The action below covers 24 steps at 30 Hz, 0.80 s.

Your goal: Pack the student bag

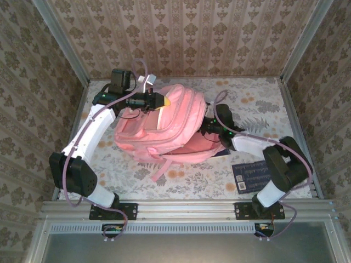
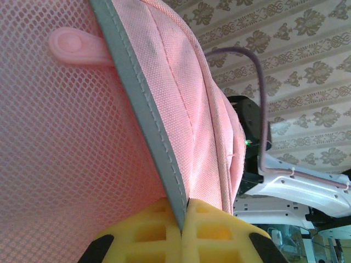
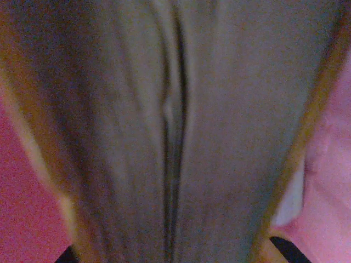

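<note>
Left tool: the left tool [image 1: 158,102] sits at the far-left corner of the student bag [image 1: 164,129], its yellow tips pressed together on the grey binding [image 2: 143,112] along the bag's edge, where its grip [image 2: 184,219] is seen close up.
Mesh pocket: the mesh pocket [image 2: 55,142] lies just left of that binding, with a pink pull tab [image 2: 77,46] on it.
Student bag: it lies slumped in the middle of the table [image 1: 126,172], and one strap [image 1: 163,166] trails off its near edge.
Handling: the bag looks soft, limp and light. The fabric will likely sag and fold, so one pinch should lift only a flap and not the whole bag.
Where to hold: the stitched binding, the strap or a zip pull look firmer than plain panel or mesh, which may stretch or slip.
Right tool: the right tool [image 1: 211,129] is at the bag's right side, tucked against the fabric. Its wrist view is a blurred grey-brown surface [image 3: 175,131] with pink on both sides, so I cannot tell how its jaws stand.
Dark booklet: the dark booklet [image 1: 249,175] lies flat, near-right of the bag and apart from it.
</note>
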Each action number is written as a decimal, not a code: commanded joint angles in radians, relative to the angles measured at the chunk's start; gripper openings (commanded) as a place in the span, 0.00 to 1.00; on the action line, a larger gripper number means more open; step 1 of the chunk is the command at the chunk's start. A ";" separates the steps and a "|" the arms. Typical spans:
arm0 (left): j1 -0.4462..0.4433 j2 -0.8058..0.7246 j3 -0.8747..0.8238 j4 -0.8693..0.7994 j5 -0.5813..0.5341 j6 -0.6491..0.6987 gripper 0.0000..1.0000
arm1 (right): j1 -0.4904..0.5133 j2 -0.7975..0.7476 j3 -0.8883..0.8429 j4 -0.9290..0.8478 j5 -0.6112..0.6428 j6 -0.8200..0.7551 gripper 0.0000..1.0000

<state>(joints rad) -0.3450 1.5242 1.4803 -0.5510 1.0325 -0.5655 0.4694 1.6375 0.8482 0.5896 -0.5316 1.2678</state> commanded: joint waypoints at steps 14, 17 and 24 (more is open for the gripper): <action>0.040 0.028 0.059 0.152 0.039 -0.049 0.00 | 0.170 0.167 0.306 -0.311 0.238 -0.294 0.87; 0.058 0.043 0.064 0.102 -0.031 -0.014 0.00 | 0.167 0.057 0.259 -0.459 0.378 -0.419 0.92; 0.099 0.100 0.052 0.083 -0.149 0.003 0.00 | 0.149 -0.180 0.167 -0.683 0.558 -0.622 0.91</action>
<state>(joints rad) -0.2840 1.5959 1.4944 -0.4995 0.9699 -0.5987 0.6243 1.5333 1.0500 0.0505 -0.0929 0.7933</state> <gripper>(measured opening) 0.050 0.914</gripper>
